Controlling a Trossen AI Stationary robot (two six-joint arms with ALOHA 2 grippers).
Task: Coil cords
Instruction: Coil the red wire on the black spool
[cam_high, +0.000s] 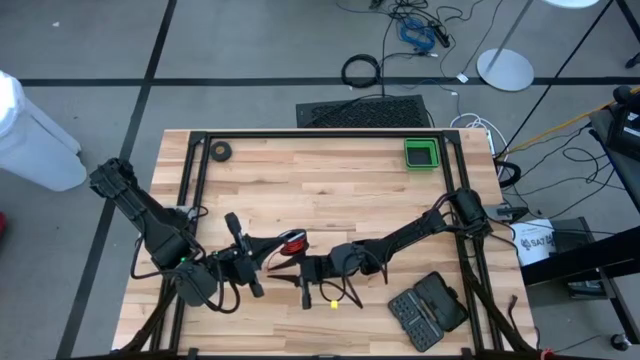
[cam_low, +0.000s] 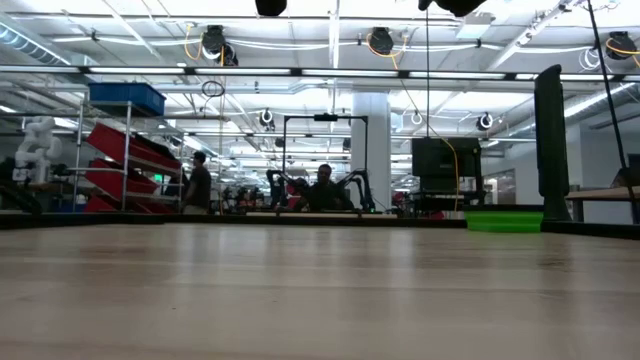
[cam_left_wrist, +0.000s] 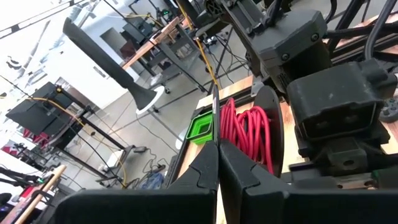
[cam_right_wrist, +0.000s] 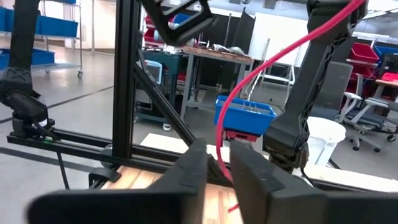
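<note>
Even, bright overhead lighting; ceiling fixtures appear as glaring spots in the low view, and the table takes only soft, short shadows beneath the arms. In the low view the near tabletop is blurred, while the distant room is sharper. In the left wrist view a pale floor area is washed out, and the near fingers are soft. In the right wrist view the near fingers are strongly blurred.

Green tray, tape roll, perhaps a tool case.
</note>
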